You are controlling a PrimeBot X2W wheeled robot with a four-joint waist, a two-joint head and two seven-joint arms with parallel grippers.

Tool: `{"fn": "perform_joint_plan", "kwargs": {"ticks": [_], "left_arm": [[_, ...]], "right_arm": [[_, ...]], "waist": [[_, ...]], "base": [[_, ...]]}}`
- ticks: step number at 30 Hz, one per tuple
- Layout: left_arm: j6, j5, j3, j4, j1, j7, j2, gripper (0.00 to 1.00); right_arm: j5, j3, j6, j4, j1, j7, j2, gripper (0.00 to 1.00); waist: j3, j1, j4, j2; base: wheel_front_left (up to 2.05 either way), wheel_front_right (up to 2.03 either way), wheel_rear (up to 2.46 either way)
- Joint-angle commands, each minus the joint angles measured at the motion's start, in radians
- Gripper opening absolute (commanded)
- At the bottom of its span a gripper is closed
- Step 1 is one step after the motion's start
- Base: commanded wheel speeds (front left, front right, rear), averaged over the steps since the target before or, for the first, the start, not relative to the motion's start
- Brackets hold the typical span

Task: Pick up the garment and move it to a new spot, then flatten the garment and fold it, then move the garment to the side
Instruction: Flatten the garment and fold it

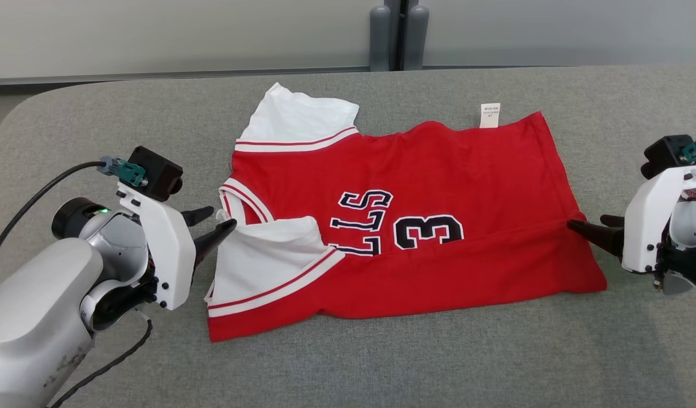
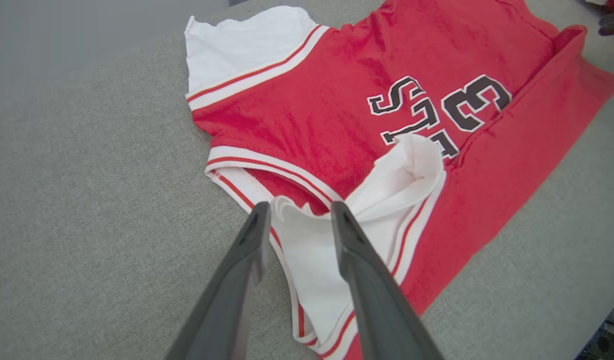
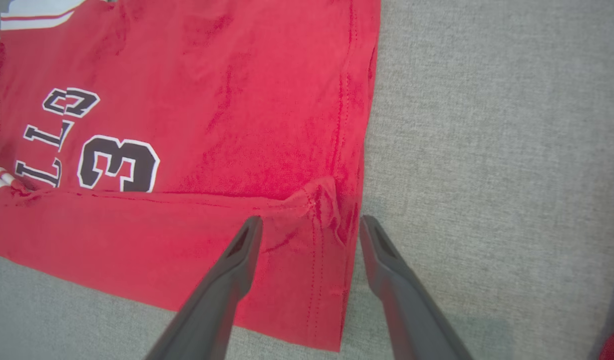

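Currently mid-fold. Red garment [image 1: 415, 187] flat on grey cloth-covered table [image 1: 495, 362], roughly central, collar end toward robot's left, hem end toward its right. Near long edge turned up over the body as a strip, fold edge [image 1: 466, 241] cutting across the bottom of the dark lettering and number 3 [image 1: 430, 231]. White near sleeve [image 1: 268, 255] with red-striped cuff lying on top of that strip, puffed, mouth slightly open. White far sleeve [image 1: 297, 119] spread flat at the back corner. Small white care label [image 1: 490, 115] poking out past the far edge onto bare table.

Left gripper [image 1: 223, 218] low at the collar end, just beside the near sleeve. Fingers parted a moderate way. Seen from left wrist: rumpled white sleeve edge between them, cloth loose, not pinched. Nothing in its hold.

Right gripper [image 1: 586, 221] low at the hem end, tips at the spot where fold edge meets hem. Fingers spread wide. Seen from right wrist: one over red cloth, the other over bare table just past the hem, small raised pucker of red fabric between. Nothing gripped.

Grippers well apart, one at each end of the same fold line. Two grey posts [image 1: 393, 34] upright beyond the far table edge.
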Motion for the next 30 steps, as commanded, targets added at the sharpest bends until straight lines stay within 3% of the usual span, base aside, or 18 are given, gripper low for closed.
{"fn": "perform_joint_plan", "kwargs": {"ticks": [1,5,15,18,22,26,30], "left_arm": [[-0.002,0.009,0.001,0.02,-0.009,-0.013,-0.007,1.0],[0.008,0.04,0.017,0.084,-0.024,-0.115,-0.044,1.0],[0.15,0.047,0.183,0.217,0.052,-0.579,-0.166,1.0],[0.172,0.047,0.258,0.206,0.101,-0.656,-0.2,1.0],[0.197,0.133,0.464,0.091,0.211,-0.664,-0.271,1.0],[0.198,0.303,0.655,-0.032,0.369,-0.664,-0.38,1.0],[0.177,0.477,0.783,-0.097,0.51,-0.664,-0.498,1.0]], "right_arm": [[0.003,-0.005,0.0,0.002,-0.003,-0.021,0.007,1.0],[-0.035,-0.017,0.0,-0.013,0.001,-0.148,0.007,1.0],[-0.162,-0.066,0.0,0.007,0.056,-0.681,0.023,1.0],[-0.175,-0.115,0.0,0.012,0.086,-0.76,0.047,1.0],[-0.319,-0.303,0.0,-0.036,0.149,-0.772,0.07,1.0],[-0.535,-0.532,0.0,-0.126,0.314,-0.772,0.138,1.0],[-0.731,-0.729,0.0,-0.23,0.486,-0.772,0.24,1.0]], "waist": [[0.004,0.0,0.0,-0.0001],[0.007,0.0,0.004,-0.0001],[-0.051,0.0,0.019,-0.0001],[-0.077,0.0,0.021,-0.0001],[-0.099,0.0,0.023,-0.0001],[-0.12,0.0,0.021,-0.0001],[-0.127,0.0,0.013,-0.0001]], "base": [[0.0,0.0,0.0],[0.0,0.0,0.0],[0.0,0.0,0.0],[0.0,0.0,0.0],[0.0,0.0,0.0],[0.0,0.0,0.0],[0.0,0.0,0.0]]}}
